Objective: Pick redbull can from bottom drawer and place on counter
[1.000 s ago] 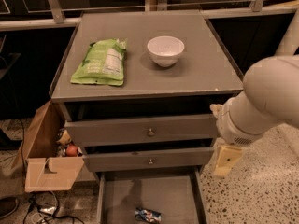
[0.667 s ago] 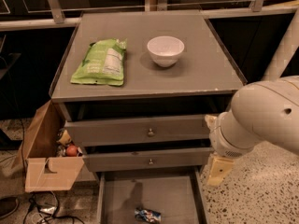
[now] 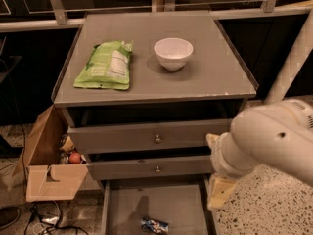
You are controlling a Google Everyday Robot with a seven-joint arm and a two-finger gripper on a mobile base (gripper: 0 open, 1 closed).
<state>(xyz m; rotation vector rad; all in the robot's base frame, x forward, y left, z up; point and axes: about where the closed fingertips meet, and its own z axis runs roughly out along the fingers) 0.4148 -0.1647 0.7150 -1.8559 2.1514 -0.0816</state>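
Observation:
The redbull can (image 3: 154,225) lies on its side on the floor of the open bottom drawer (image 3: 146,202), near the front middle. My gripper (image 3: 213,173) hangs at the end of the big white arm, beside the drawer's right edge, up and to the right of the can. Its two cream fingers stand apart and hold nothing. The grey counter (image 3: 146,84) tops the cabinet, with a chipped edge at its right front corner.
A green snack bag (image 3: 104,65) and a white bowl (image 3: 173,53) sit on the counter. The two upper drawers (image 3: 156,138) are slightly pulled out. An open cardboard box (image 3: 46,173) with small items stands left of the cabinet. Cables lie on the floor at left.
The arm has moved down and to the left, bringing the gripper lower beside the bottom drawer's right edge. The can has not moved.

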